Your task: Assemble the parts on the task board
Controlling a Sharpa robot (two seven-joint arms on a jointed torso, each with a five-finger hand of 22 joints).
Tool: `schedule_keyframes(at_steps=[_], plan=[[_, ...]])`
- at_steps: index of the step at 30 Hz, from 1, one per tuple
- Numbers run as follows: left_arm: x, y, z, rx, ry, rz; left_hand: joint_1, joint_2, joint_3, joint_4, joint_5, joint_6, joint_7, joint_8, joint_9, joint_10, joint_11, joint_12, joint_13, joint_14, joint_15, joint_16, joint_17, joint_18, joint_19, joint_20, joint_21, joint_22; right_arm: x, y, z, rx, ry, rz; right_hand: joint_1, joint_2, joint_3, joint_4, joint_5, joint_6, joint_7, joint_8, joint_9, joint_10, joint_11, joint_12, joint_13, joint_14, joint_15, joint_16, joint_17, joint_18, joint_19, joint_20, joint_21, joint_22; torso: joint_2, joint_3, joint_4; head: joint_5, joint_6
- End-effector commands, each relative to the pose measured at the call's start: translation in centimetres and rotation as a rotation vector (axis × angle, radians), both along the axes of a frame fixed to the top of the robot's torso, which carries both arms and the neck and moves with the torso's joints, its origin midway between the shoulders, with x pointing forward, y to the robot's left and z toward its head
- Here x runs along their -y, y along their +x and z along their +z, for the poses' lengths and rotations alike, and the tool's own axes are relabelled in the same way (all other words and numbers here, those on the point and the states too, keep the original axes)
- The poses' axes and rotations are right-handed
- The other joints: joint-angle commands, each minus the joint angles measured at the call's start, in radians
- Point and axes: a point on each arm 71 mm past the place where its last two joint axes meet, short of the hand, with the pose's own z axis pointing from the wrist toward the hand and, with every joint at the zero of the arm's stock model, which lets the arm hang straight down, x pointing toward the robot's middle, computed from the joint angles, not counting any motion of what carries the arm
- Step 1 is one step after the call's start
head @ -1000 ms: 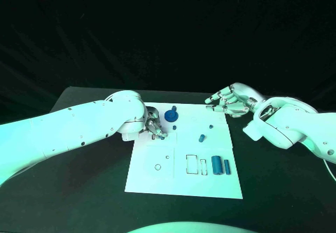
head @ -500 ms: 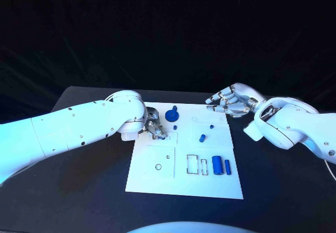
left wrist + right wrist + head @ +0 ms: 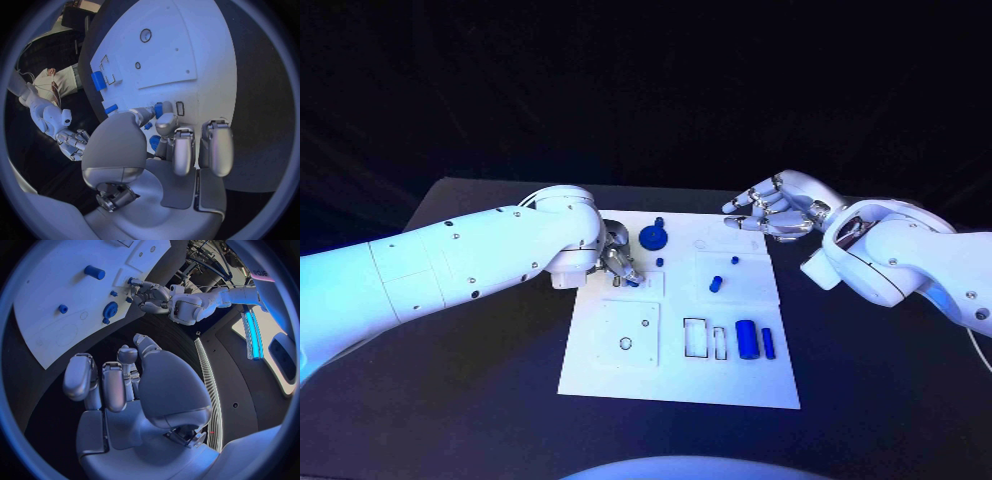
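The white task board (image 3: pixel 678 375) lies mid-table. My left hand (image 3: pixel 619 262) is over its far left part, thumb and a finger pinching a small blue part (image 3: pixel 159 110) just above the board. A round blue part (image 3: pixel 653 237) stands beside that hand, and a tiny blue peg (image 3: pixel 659 262) is close by. Two small blue pieces (image 3: pixel 715 283) lie further right. A blue cylinder (image 3: pixel 747 339) and a thin blue bar (image 3: pixel 769 343) lie at the near right, next to outlined slots (image 3: pixel 694 337). My right hand (image 3: pixel 773 212) hovers at the far right corner, fingers curled, holding nothing.
A raised white square plate with a round hole (image 3: pixel 629 334) sits on the board's near left. Black table (image 3: pixel 473 380) surrounds the board. In the right wrist view my left hand (image 3: pixel 150 295) reaches over the board edge (image 3: pixel 50 315).
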Motion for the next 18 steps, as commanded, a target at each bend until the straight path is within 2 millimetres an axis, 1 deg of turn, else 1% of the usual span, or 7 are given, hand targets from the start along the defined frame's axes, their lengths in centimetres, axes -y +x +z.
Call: schedule_keyframes(at_steps=[1,3,7,9,11,14,18], plan=[[-0.28,-0.18,-0.49,-0.032,0.093,0.044,-0.017,0.005,0.113,-0.113,0.001,0.014,-0.014,0.002,-0.001,0.008,-0.001,0.007,0.002,0.107,-0.007,0.002,0.263,-0.010,0.053,-0.008,0.004,0.139,-0.16,-0.11,-0.03,0.001,-0.006,0.017,0.007,-0.002,0.003,0.006,0.002,0.007,0.000,0.005,-0.002,-0.008,-0.001,0.001,-0.002,0.059,0.005,-0.002,0.057,0.007,-0.003,-0.002,-0.006,-0.002,0.000,0.0004,0.0000,-0.001,-0.001],[-0.11,-0.18,-0.50,-0.034,0.094,0.040,-0.031,0.010,0.109,-0.108,0.001,0.018,-0.015,0.003,-0.002,0.010,-0.003,0.011,0.005,0.107,-0.008,0.002,0.263,-0.010,0.053,-0.008,0.005,0.141,-0.18,-0.11,-0.03,0.002,-0.005,0.017,0.007,-0.002,0.003,0.006,0.002,0.007,0.000,0.005,-0.002,-0.008,-0.001,0.001,-0.002,0.059,0.005,-0.002,0.057,0.007,-0.003,-0.002,-0.006,-0.002,0.000,0.0000,-0.0007,0.000,-0.001],[0.06,-0.14,-0.55,-0.038,0.099,0.037,-0.049,0.012,0.102,-0.103,0.000,0.022,-0.017,0.003,-0.004,0.014,-0.004,0.015,0.008,0.107,-0.009,0.002,0.263,-0.010,0.054,-0.010,0.005,0.142,-0.21,-0.11,-0.03,0.001,-0.005,0.018,0.007,-0.002,0.003,0.006,0.002,0.007,0.000,0.005,-0.002,-0.008,-0.001,0.001,-0.002,0.059,0.005,-0.002,0.057,0.007,-0.003,-0.002,-0.006,-0.002,0.001,0.0008,-0.0019,0.000,-0.002],[0.05,-0.09,-0.56,-0.039,0.101,0.038,-0.063,0.015,0.095,-0.097,0.000,0.027,-0.019,0.003,-0.006,0.016,-0.005,0.019,0.011,0.107,-0.010,0.002,0.263,-0.011,0.055,-0.010,0.006,0.143,-0.23,-0.11,-0.03,0.000,-0.005,0.018,0.007,-0.001,0.004,0.007,0.002,0.007,0.000,0.005,-0.002,-0.007,-0.001,0.002,-0.002,0.059,0.005,-0.002,0.057,0.008,-0.003,-0.002,-0.006,-0.002,0.001,0.0010,-0.0013,0.000,-0.004],[0.03,-0.04,-0.58,-0.039,0.101,0.039,-0.076,0.020,0.091,-0.090,0.000,0.030,-0.020,0.002,-0.008,0.018,-0.006,0.022,0.013,0.107,-0.011,0.002,0.263,-0.011,0.055,-0.011,0.007,0.145,-0.24,-0.11,-0.04,0.000,-0.005,0.019,0.007,-0.001,0.004,0.007,0.002,0.007,0.000,0.005,-0.002,-0.007,-0.001,0.002,-0.002,0.059,0.005,-0.002,0.057,0.008,-0.003,-0.002,-0.006,-0.002,0.000,0.0008,-0.0004,-0.002,-0.002],[0.02,0.04,-0.59,-0.039,0.101,0.041,-0.103,0.029,0.081,-0.074,-0.001,0.037,-0.021,-0.001,-0.012,0.021,-0.007,0.027,0.017,0.107,-0.011,0.002,0.263,-0.012,0.057,-0.012,0.009,0.148,-0.26,-0.12,-0.04,-0.001,-0.005,0.019,0.007,-0.001,0.004,0.007,0.002,0.007,0.000,0.005,-0.002,-0.007,-0.001,0.002,-0.002,0.059,0.005,-0.002,0.057,0.008,-0.003,-0.002,-0.006,-0.002,0.000,0.0003,0.0005,-0.002,-0.003],[0.14,0.10,-0.59,-0.037,0.099,0.043,-0.122,0.034,0.072,-0.064,-0.001,0.044,-0.023,-0.002,-0.016,0.026,-0.008,0.034,0.024,0.107,-0.013,0.002,0.263,-0.012,0.057,-0.013,0.010,0.150,-0.26,-0.10,-0.08,-0.004,-0.007,0.019,0.007,-0.001,0.004,0.007,0.002,0.007,0.000,0.005,-0.002,-0.007,-0.001,0.002,-0.002,0.059,0.005,-0.002,0.057,0.008,-0.003,-0.002,-0.006,-0.002,-0.001,-0.0008,-0.0004,-0.004,-0.004]])
